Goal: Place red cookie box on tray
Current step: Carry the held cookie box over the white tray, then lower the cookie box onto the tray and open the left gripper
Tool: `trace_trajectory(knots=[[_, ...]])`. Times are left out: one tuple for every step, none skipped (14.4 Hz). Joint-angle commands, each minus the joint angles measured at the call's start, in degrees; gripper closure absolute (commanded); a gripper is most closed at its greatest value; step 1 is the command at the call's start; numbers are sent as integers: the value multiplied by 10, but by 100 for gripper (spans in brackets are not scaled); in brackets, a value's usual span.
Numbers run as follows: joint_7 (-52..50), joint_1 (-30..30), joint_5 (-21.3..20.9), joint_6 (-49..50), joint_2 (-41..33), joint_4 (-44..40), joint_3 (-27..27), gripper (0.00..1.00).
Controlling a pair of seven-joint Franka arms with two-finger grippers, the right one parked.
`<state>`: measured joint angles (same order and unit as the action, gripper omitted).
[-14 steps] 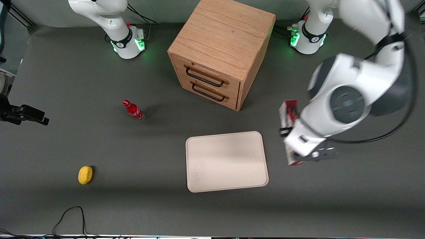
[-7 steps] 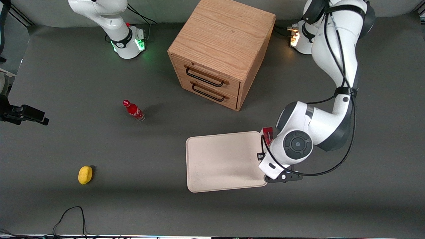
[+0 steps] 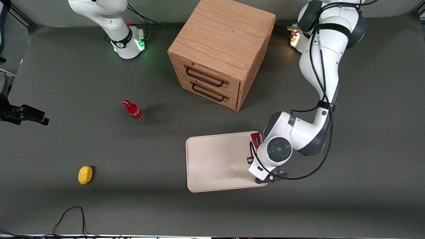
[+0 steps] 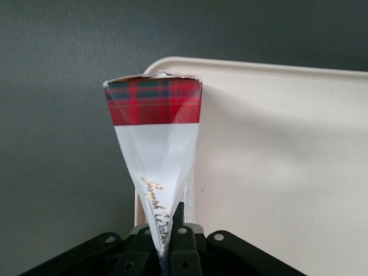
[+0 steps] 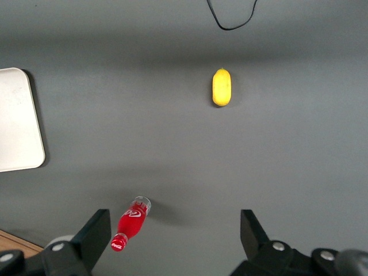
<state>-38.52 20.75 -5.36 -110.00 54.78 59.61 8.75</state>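
Note:
The red cookie box (image 4: 155, 132) has a red tartan end and a white section with gold script. My left gripper (image 4: 167, 241) is shut on its near end, so the box sticks out lengthwise from the fingers. It hangs over the rim of the cream-white tray (image 4: 276, 161), at the tray's end toward the working arm. In the front view the wrist covers most of the box, and only its red end (image 3: 255, 139) shows at the tray's corner farther from the camera. The gripper (image 3: 260, 166) sits above that end of the tray (image 3: 215, 159).
A wooden drawer cabinet (image 3: 220, 53) stands farther from the camera than the tray. A small red bottle (image 3: 133, 110) and a yellow lemon-like object (image 3: 85, 174) lie toward the parked arm's end. A black cable (image 3: 71, 215) loops near the table's front edge.
The left arm swung in from the bare table beside the tray and came down. The box it carries now hangs over the tray's rim, mostly covered by the wrist.

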Motion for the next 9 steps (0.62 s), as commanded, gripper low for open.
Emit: trace_trajectory(knots=[[-24,11,-5,-11,-12,18,-4,100],[-23,11,-6,-11,-11,18,-4,100],[-20,11,-7,-11,-9,18,-4,100],[-16,10,-7,-11,-9,18,-4,100],[-13,10,-8,-11,-8,18,-4,100],[-13,10,-8,-11,-7,18,-4,100],[-12,10,-8,-11,-7,18,-4,89],[-12,10,-9,-11,-7,18,-4,1],[-12,10,-9,-11,-8,18,-4,0]])
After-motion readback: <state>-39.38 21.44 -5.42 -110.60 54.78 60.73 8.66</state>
